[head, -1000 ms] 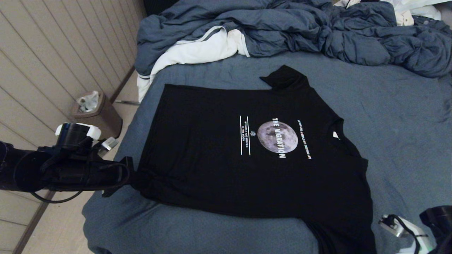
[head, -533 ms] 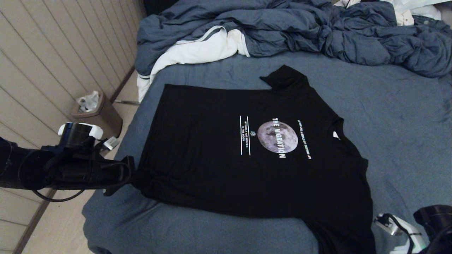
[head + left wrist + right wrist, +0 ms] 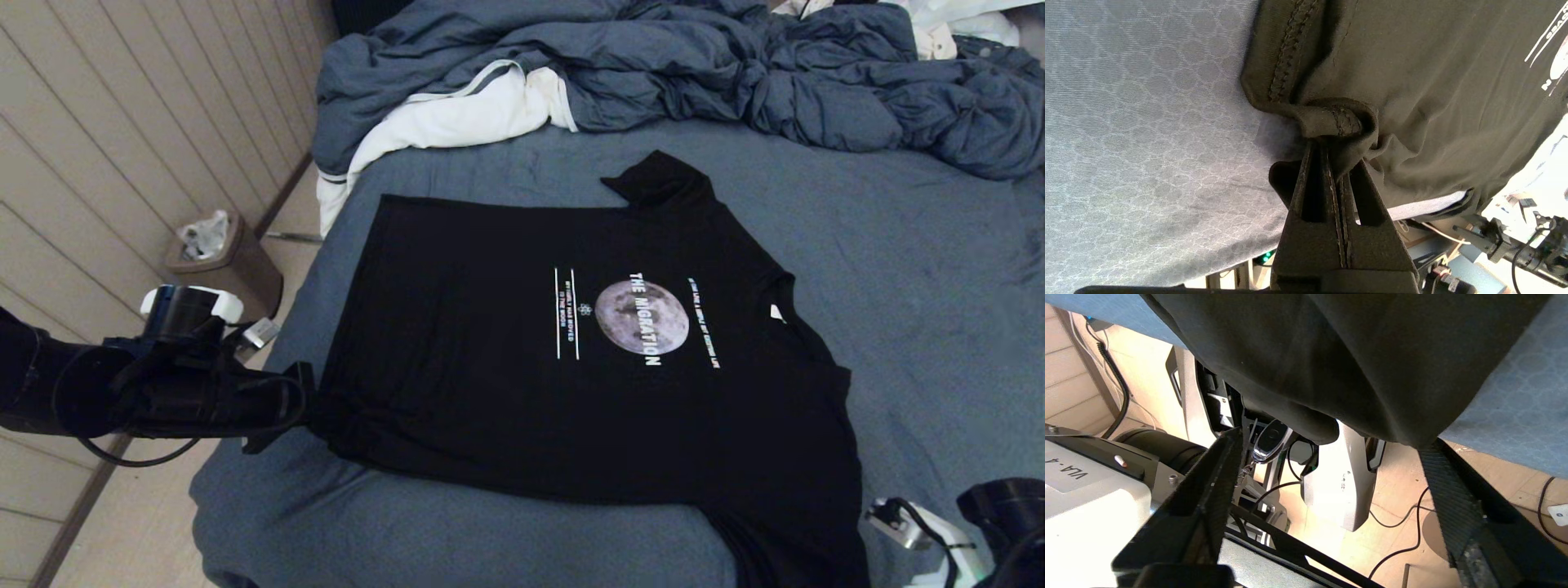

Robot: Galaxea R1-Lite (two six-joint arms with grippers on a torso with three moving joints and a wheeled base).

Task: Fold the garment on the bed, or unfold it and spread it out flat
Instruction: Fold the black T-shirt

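Black T-shirt (image 3: 571, 351) lies flat, unmoved on the bed (image 3: 898, 245). Left hand (image 3: 1337, 163) stays clamped on its hem. Right hand (image 3: 1331, 490), fingers apart, stays near the hanging sleeve; folding has yet to start.

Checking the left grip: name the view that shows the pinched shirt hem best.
Left wrist view: the left gripper is shut on the bunched shirt hem. The head view shows only the hem corner meeting it; the right wrist view misses that corner.

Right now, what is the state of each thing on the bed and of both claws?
T-shirt: spread flat, print up, near sleeve hanging over the bed edge.
Duvet: rumpled.
White cloth: crumpled beside the duvet.
Left claw: shut on the T-shirt's hem corner.
Right claw: open, at the hanging sleeve.
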